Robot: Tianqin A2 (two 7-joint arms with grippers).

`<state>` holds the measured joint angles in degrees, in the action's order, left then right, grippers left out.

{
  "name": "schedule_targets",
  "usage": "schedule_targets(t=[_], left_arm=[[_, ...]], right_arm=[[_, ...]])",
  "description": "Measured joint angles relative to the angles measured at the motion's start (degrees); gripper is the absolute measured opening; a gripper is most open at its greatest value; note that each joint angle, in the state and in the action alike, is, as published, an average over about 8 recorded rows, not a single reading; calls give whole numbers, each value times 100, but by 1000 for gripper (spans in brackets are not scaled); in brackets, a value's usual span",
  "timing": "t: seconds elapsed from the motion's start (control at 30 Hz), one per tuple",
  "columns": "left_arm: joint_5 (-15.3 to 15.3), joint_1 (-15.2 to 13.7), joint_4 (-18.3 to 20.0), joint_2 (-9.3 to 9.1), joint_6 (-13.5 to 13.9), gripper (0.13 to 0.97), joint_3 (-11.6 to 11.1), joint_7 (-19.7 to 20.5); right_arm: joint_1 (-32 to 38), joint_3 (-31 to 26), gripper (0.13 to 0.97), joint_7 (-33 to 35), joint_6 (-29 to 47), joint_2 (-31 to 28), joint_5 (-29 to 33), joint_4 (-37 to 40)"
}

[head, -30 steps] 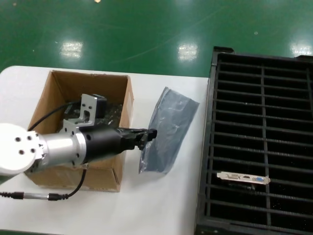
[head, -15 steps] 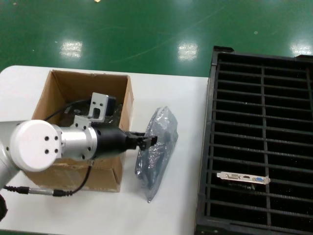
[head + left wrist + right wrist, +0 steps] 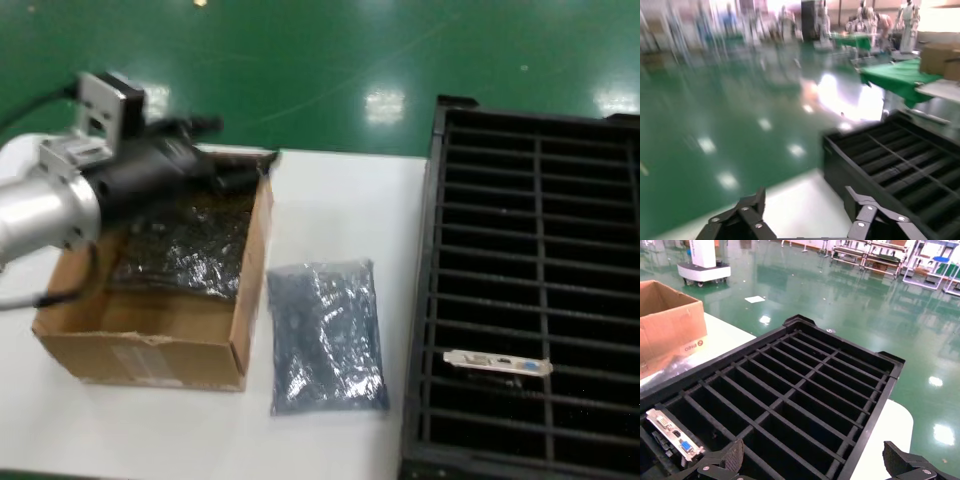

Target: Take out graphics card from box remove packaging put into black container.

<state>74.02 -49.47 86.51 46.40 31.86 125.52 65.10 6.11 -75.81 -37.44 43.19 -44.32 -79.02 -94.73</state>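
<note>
The packaging [image 3: 325, 335], a crinkly grey-blue bag, lies flat on the white table between the box [image 3: 140, 345] and the black container [image 3: 540, 250]. The graphics card [image 3: 497, 364] stands in a near slot of the container, its silver bracket with the blue port on top; it also shows in the right wrist view [image 3: 672, 435]. My left gripper [image 3: 237, 147] is open and empty, raised over the box's far right corner; in the left wrist view [image 3: 805, 212] it faces the table and the container [image 3: 890, 160]. My right gripper [image 3: 815, 462] is open and empty above the container [image 3: 805, 375].
Dark shiny wrapped items [image 3: 185, 245] lie in the far part of the box. The white table [image 3: 340, 215] ends close to the box's far side and at the container. Green floor lies beyond. The box [image 3: 667, 325] also shows in the right wrist view.
My left gripper let go of the packaging, which dropped flat onto the table beside the box. The left arm pulled back and up toward the box's far corner.
</note>
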Motion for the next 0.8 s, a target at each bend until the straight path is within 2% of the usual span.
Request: schedule_targets(t=[0.1, 0.13, 0.23, 0.3, 0.4, 0.5, 0.8], left_arm=[[-371, 430, 421, 196, -431, 564, -589, -530], [-537, 604, 551, 239, -579, 564, -794, -725], [-1043, 1125, 867, 297, -981, 564, -1347, -1305], [-1233, 1356, 984, 288, -1136, 614, -1576, -1572], [-1268, 1526, 1031, 229, -1235, 688, -1714, -1778], [-1094, 1554, 986, 148, -1248, 762, -1699, -1817], [-618, 1929, 923, -203, -1458, 893, -1875, -2330]], right_arm=[[0, 0, 966, 0, 0, 0, 0, 0], [0, 0, 966, 0, 0, 0, 0, 0], [-1, -2, 966, 4, -5, 3, -3, 0], [-4, -10, 966, 24, -28, 18, -15, 2], [-14, -36, 966, 85, -99, 62, -55, 7], [-30, -79, 966, 186, -215, 135, -120, 15], [-97, -252, 966, 593, -685, 431, -383, 48]])
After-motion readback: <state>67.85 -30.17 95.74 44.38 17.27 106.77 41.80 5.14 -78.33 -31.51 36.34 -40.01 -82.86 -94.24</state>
